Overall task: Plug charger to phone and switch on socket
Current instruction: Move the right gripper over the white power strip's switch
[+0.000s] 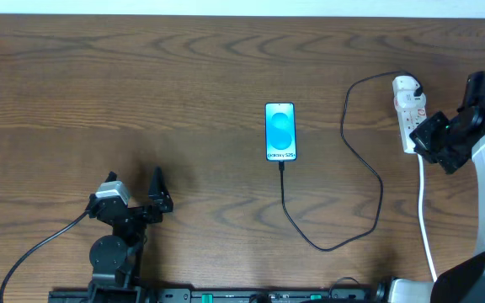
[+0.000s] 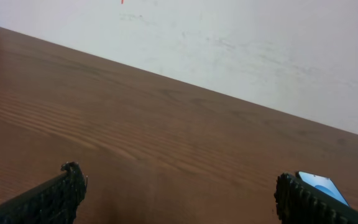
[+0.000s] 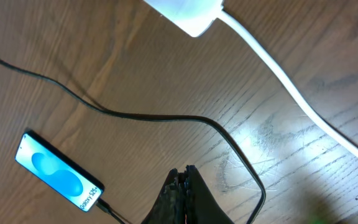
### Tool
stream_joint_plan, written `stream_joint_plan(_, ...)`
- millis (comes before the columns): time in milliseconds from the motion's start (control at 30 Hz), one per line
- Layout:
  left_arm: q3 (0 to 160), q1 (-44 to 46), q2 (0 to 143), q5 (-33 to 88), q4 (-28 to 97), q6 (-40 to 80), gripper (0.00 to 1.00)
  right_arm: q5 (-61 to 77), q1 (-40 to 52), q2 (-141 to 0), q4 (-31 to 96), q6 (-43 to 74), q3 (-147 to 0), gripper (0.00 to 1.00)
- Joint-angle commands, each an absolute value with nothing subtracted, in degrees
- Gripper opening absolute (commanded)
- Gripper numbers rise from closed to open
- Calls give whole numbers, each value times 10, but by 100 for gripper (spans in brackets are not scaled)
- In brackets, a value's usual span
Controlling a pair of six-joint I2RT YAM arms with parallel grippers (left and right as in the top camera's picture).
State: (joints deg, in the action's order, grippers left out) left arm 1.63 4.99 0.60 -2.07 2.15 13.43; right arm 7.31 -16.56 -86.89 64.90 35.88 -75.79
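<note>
The phone (image 1: 280, 131) lies flat mid-table with its cyan screen lit; it also shows in the right wrist view (image 3: 58, 171) and the left wrist view (image 2: 322, 185). The black charger cable (image 1: 375, 210) meets the phone's near end, loops right and runs up to a white adapter (image 1: 406, 84) on the socket strip (image 1: 411, 118). My right gripper (image 1: 423, 139) hovers beside the strip's near end, shut on nothing (image 3: 183, 171). My left gripper (image 1: 135, 189) rests at the front left, far from the phone, open and empty (image 2: 179, 177).
The strip's thick white cord (image 1: 426, 210) runs down the right side toward the table's front edge, also seen in the right wrist view (image 3: 278, 68). A white wall (image 2: 229, 43) rises behind the table's far edge.
</note>
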Motion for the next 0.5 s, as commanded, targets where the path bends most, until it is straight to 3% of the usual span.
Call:
stream_joint_plan(0,2,52,6,-31,38,127,99,49,-181,-882,648,399,-769,1)
stream_joint_plan(467,2,52,6,-31,38,127,99,31,-220,-1021,733,385,-932,1)
